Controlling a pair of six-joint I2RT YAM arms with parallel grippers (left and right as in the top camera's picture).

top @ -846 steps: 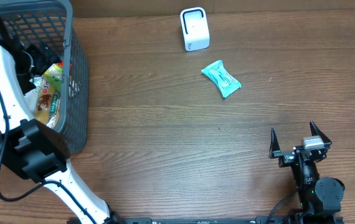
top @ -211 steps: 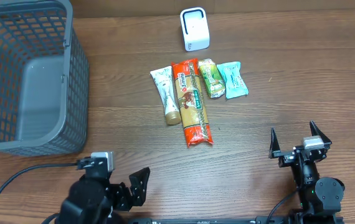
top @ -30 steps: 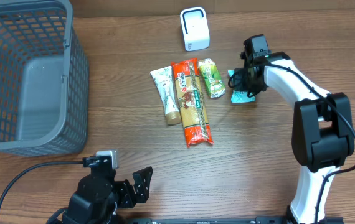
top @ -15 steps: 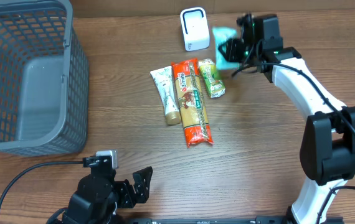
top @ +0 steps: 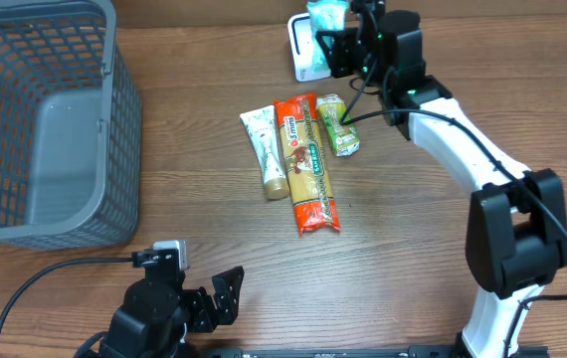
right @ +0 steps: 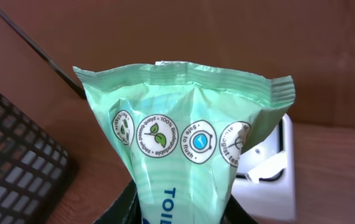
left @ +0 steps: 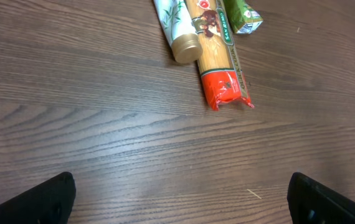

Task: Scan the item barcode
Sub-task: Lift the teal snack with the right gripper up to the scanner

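Note:
My right gripper (top: 346, 38) is shut on a mint-green packet (top: 324, 12) and holds it up, right in front of the white scanner (top: 303, 56) at the table's back edge. In the right wrist view the packet (right: 184, 149) stands upright between the black fingers and fills the middle, its crimped top edge up. The scanner (right: 272, 169) shows just behind it on the right. My left gripper (top: 214, 296) rests open at the table's front, and its wrist view shows bare wood between its fingertips (left: 53, 196).
A white tube (top: 267, 151), a long red pasta packet (top: 306, 164) and a small green packet (top: 338, 125) lie side by side mid-table. A grey mesh basket (top: 114, 119) stands at the far left, its corner (right: 15, 155) also in the right wrist view.
My right gripper has lifted the mint-green packet off the table beside the green packet and carried it back and left to the scanner. The left arm has moved from the basket to the table's front.

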